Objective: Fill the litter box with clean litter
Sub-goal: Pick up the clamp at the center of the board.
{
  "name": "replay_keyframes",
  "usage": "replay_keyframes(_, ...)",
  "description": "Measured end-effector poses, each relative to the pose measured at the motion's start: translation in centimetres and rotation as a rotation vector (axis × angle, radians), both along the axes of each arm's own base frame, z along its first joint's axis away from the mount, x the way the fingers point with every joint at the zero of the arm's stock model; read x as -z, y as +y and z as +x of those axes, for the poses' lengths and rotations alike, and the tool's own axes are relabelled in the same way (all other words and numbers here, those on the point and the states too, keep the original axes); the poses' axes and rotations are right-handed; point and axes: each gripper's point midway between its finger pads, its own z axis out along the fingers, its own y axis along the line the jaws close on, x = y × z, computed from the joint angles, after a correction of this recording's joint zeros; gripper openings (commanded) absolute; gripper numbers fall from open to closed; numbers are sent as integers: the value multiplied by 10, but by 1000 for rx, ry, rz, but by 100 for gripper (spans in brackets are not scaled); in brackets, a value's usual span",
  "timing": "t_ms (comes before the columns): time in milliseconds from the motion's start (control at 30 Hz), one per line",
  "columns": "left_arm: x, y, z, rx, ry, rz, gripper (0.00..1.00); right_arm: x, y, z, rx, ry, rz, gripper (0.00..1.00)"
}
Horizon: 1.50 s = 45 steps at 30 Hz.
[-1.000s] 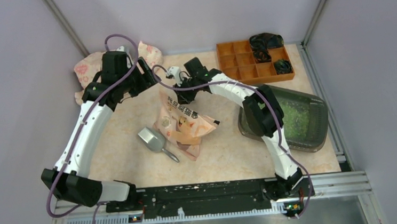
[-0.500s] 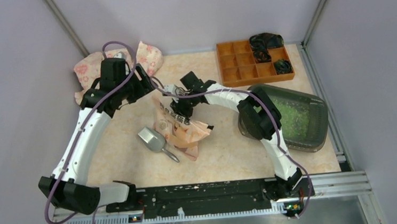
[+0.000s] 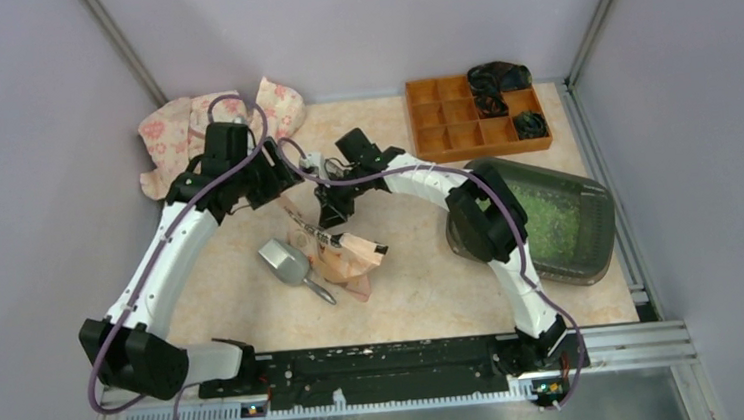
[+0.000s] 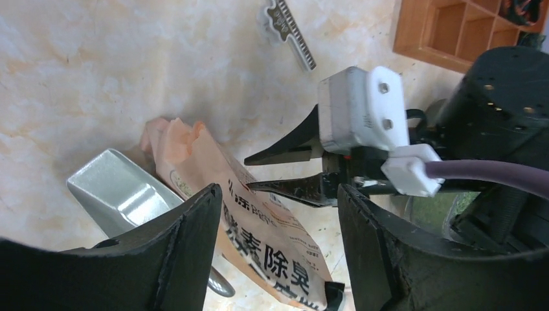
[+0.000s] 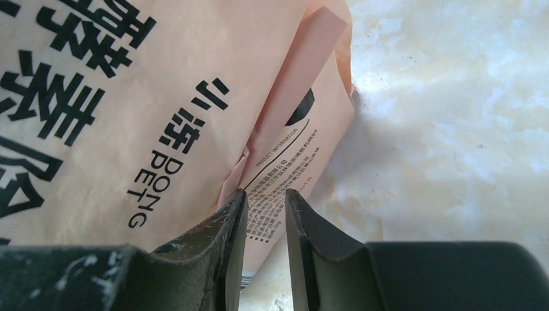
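Observation:
The litter box (image 3: 605, 220) sits at the right of the table, with light-green clean litter (image 3: 546, 218) spread inside it. A pink printed bag (image 3: 347, 255) stands crumpled at mid-table, and a grey scoop (image 3: 285, 261) lies against its left side. My right gripper (image 3: 332, 211) hovers at the bag's upper edge. In the right wrist view its jaws (image 5: 265, 195) stand a narrow gap apart, the bag (image 5: 129, 110) just ahead of the tips and nothing seen pinched. My left gripper (image 3: 284, 185) is open wide above the bag (image 4: 259, 240) and scoop (image 4: 120, 191), its fingers (image 4: 188, 233) clear of both.
An orange compartment tray (image 3: 441, 116) holding black items stands at the back right. A floral cloth (image 3: 171, 130) lies in the back left corner. A small grey toothed strip (image 4: 288, 26) lies on the table beyond the bag. The two wrists hang close together.
My right gripper has moved nearer and left, and the bag has bunched up from lying flat. My left gripper has swung down toward the bag.

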Motion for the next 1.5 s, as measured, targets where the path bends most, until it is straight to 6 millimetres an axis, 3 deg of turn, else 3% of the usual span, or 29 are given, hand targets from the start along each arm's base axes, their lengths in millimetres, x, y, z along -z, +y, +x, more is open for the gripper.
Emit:
replay_keyframes(167,17,-1,-4,4,48,1,64,-3,3,-8,-18,46,33,28)
replay_keyframes(400,43,-1,-18,20,126,6,40,-8,19,-21,-43,61,71,27)
replay_keyframes(567,58,-1,-27,31,168,8,37,2,16,-17,12,80,48,33)
replay_keyframes(867,92,1,-46,41,257,20,35,17,-21,81,378,-117,-108,56)
replay_keyframes(1067,91,1,-45,42,252,18,35,8,-12,142,492,-274,-152,61)
replay_keyframes(1267,89,1,-45,42,250,18,35,53,-21,159,551,-285,-277,66)
replay_keyframes(1500,79,-1,-39,44,226,11,34,62,-34,172,627,-304,-369,69)
